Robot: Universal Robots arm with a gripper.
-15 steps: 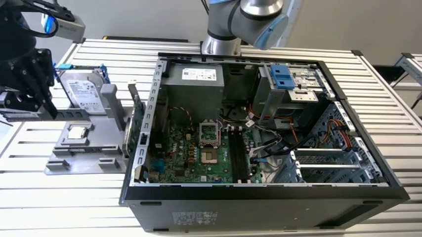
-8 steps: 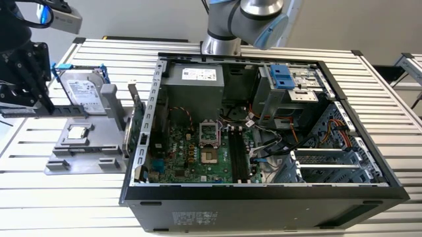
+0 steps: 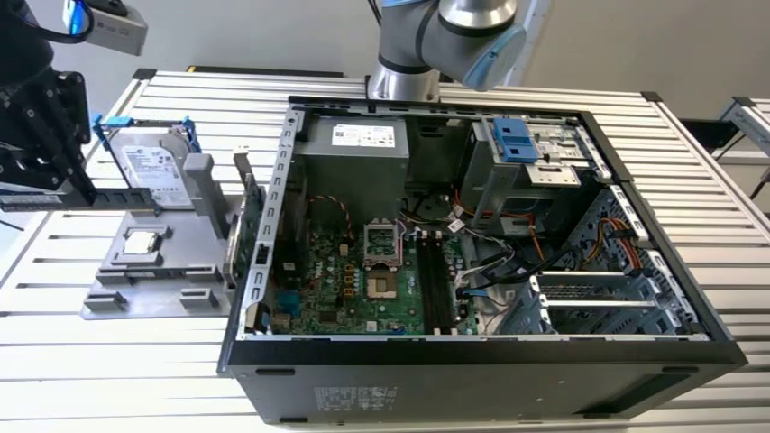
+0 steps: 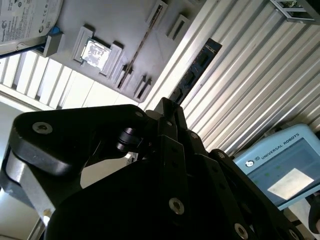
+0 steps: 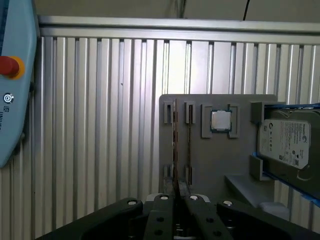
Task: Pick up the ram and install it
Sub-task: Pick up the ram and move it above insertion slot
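In the exterior view my black gripper (image 3: 75,189) hangs at the far left, shut on the ram (image 3: 114,196). The ram is a slim dark stick held level, above and just left of the grey parts holder (image 3: 157,271). In the second wrist view the ram (image 4: 194,72) juts out from between the fingertips (image 4: 167,107) over the ribbed table. In the first wrist view the stick shows edge-on as a thin line (image 5: 174,150) running up from my gripper (image 5: 176,194). The motherboard's long black slots (image 3: 435,280) lie inside the open computer case (image 3: 481,354), near the exterior view's middle.
The grey holder carries a silver hard drive (image 3: 157,167) in a blue frame and a small square processor chip (image 3: 142,242). A thin stick (image 4: 141,42) rests in one of its slots. A teach pendant (image 4: 280,165) lies on the slatted table. The arm's base (image 3: 403,81) stands behind the case.
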